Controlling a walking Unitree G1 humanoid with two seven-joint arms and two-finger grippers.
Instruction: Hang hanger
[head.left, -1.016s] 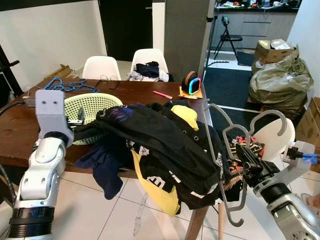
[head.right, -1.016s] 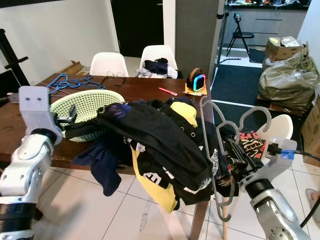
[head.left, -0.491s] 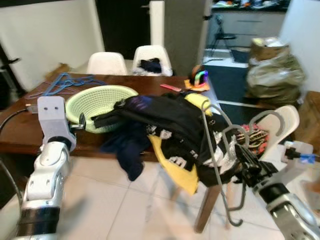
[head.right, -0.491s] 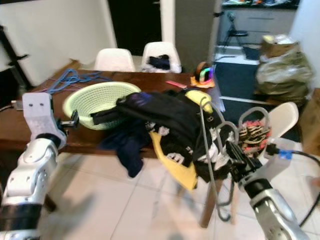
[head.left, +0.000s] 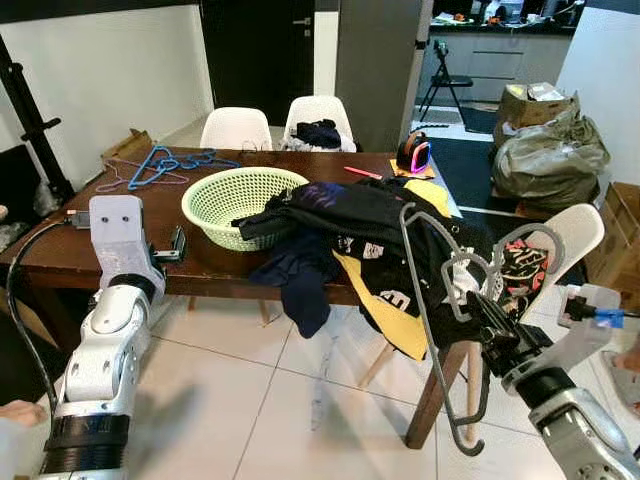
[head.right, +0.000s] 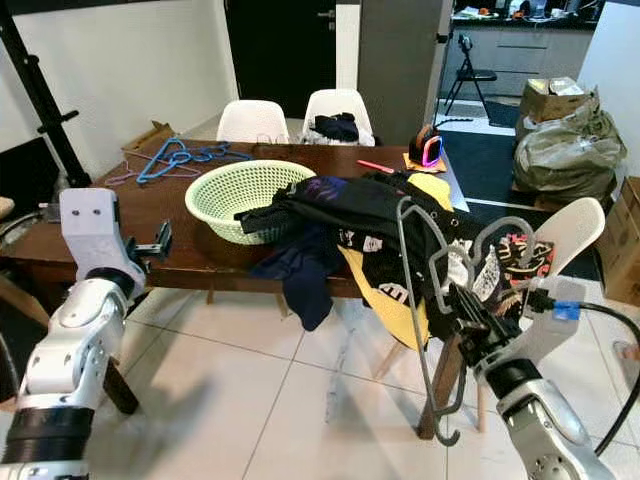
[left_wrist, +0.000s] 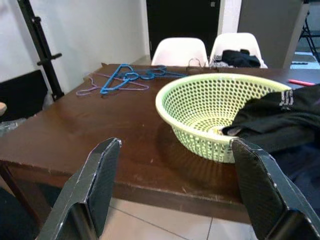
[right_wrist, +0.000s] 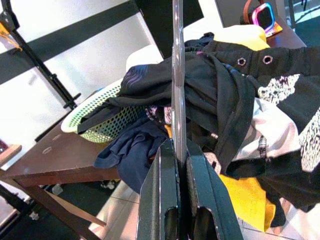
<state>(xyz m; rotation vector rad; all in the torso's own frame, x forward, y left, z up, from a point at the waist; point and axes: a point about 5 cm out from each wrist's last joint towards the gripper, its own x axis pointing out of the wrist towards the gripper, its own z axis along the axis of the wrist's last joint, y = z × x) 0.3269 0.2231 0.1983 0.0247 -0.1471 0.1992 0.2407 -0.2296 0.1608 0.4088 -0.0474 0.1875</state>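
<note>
A grey wire hanger (head.left: 425, 320) hangs tilted at the lower right, in front of the table's near corner. My right gripper (head.left: 487, 322) is shut on it; in the right wrist view the hanger's rod (right_wrist: 177, 75) rises out from between the closed fingers (right_wrist: 162, 200). My left gripper (head.left: 170, 245) is raised at the left beside the table edge. It is open, its fingers (left_wrist: 102, 185) spread wide with nothing between them. Several blue hangers (head.left: 165, 165) lie on the table's far left.
A dark wooden table (head.left: 60, 240) carries a green basket (head.left: 240, 200) and a pile of dark and yellow clothes (head.left: 370, 215) spilling over its near edge. White chairs (head.left: 235, 130) stand behind it and one (head.left: 570, 235) at the right. A black pole (head.left: 30, 110) leans at the left wall. Tiled floor (head.left: 250, 400) lies before me.
The whole picture has shifted: the table now looks farther away and more floor shows, so the camera has moved. The hanger stays in my right gripper.
</note>
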